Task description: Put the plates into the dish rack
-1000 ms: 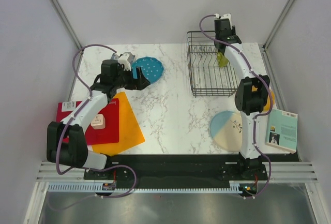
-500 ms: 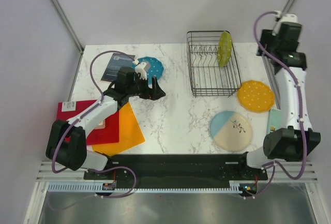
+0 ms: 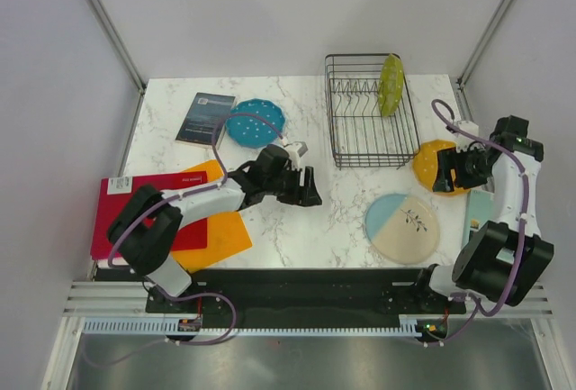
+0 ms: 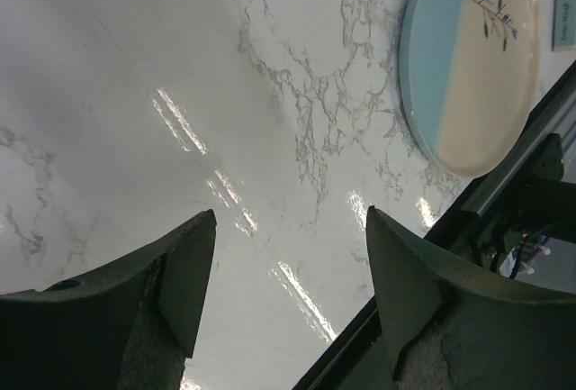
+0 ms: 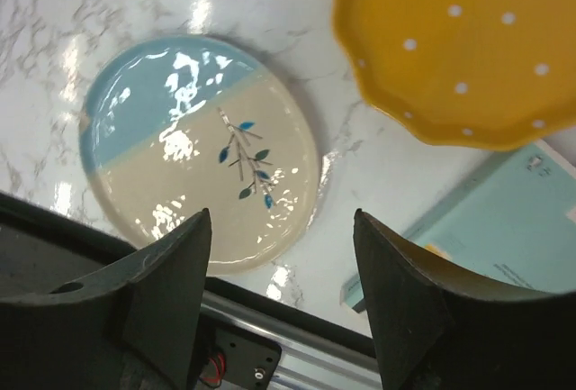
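The black wire dish rack (image 3: 367, 113) stands at the back right with a lime-green plate (image 3: 391, 85) upright in it. A teal dotted plate (image 3: 255, 122) lies flat at the back left. An orange dotted plate (image 3: 429, 162) (image 5: 468, 48) lies right of the rack, and a cream and blue plate (image 3: 401, 227) (image 4: 468, 57) (image 5: 198, 151) lies near the front edge. My left gripper (image 3: 306, 190) (image 4: 290, 228) is open over bare marble mid-table, holding nothing. My right gripper (image 3: 447, 174) (image 5: 281, 219) is open and empty above the orange plate's near edge.
A dark booklet (image 3: 204, 118) lies beside the teal plate. Red (image 3: 135, 214) and orange (image 3: 225, 231) flat sheets sit at the front left under the left arm. A teal book (image 3: 477, 214) (image 5: 490, 228) lies at the right edge. A black rail (image 3: 306, 286) runs along the near edge.
The right gripper let go of the lime-green plate in the rack, swung right, then came down over the orange plate. The left gripper moved from beside the teal plate toward the table's middle.
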`<control>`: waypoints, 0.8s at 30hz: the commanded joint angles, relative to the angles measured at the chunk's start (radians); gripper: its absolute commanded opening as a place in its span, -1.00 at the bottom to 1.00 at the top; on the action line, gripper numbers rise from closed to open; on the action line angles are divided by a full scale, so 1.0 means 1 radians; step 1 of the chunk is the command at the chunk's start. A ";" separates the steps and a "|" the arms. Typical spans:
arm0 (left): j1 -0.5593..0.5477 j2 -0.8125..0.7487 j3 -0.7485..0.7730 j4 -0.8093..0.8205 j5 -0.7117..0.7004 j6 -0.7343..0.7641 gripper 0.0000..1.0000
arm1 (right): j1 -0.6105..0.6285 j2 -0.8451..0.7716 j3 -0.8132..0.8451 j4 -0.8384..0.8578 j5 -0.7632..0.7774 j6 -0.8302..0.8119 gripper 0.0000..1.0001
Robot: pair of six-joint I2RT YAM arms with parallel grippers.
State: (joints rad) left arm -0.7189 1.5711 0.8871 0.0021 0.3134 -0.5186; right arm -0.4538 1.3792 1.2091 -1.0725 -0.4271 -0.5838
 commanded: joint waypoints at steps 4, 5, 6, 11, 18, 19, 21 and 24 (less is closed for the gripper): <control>-0.053 0.024 0.059 -0.117 -0.163 -0.060 0.46 | 0.116 -0.106 -0.146 -0.181 -0.203 -0.462 0.08; -0.042 -0.009 0.053 -0.131 -0.168 -0.035 0.47 | 0.144 -0.112 -0.167 -0.176 -0.197 -0.481 -0.15; -0.009 -0.032 0.047 -0.160 -0.168 -0.014 0.46 | 0.202 -0.118 -0.187 -0.164 -0.188 -0.487 -0.29; 0.124 -0.120 -0.002 -0.243 -0.146 0.040 0.51 | 0.357 -0.123 -0.302 -0.043 -0.142 -0.488 -0.70; 0.211 -0.246 -0.076 -0.211 -0.203 0.038 0.57 | 0.562 -0.014 -0.349 0.149 -0.053 -0.493 -0.74; 0.219 -0.265 -0.076 -0.209 -0.212 0.049 0.58 | 0.582 0.024 -0.352 0.164 -0.044 -0.493 -0.74; 0.257 -0.278 -0.073 -0.215 -0.200 0.064 0.58 | 0.645 0.066 -0.350 0.213 -0.024 -0.484 -0.75; 0.303 -0.298 -0.076 -0.223 -0.185 0.055 0.58 | 0.725 0.155 -0.329 0.259 0.010 -0.470 -0.78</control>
State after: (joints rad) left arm -0.4778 1.3216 0.8135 -0.2272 0.1394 -0.5022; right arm 0.1837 1.4574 0.8661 -0.9226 -0.4568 -1.0367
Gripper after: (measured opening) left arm 0.788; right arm 0.118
